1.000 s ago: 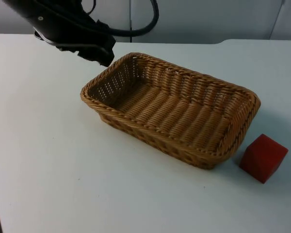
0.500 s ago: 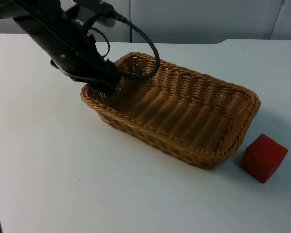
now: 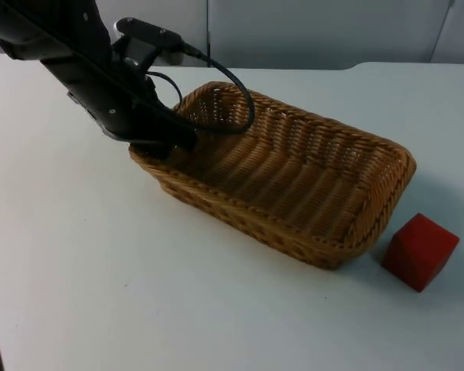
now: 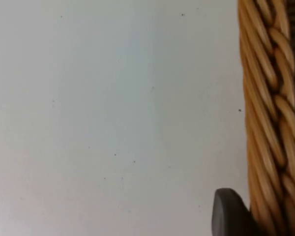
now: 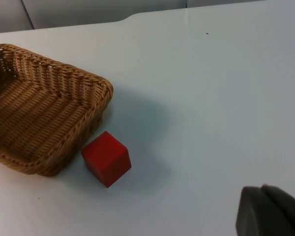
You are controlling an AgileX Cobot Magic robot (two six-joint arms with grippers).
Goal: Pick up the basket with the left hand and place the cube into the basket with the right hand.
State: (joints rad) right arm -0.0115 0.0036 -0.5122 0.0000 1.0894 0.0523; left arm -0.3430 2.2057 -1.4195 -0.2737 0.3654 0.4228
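**Basket on the table, left gripper at its rim**

The basket sits on the white table. The left gripper is down at the basket's left end, one fingertip just outside the braided rim; I cannot tell how wide it stands. The red cube lies on the table just beside the basket's right corner. The right gripper waits well apart from the cube, shut and empty.
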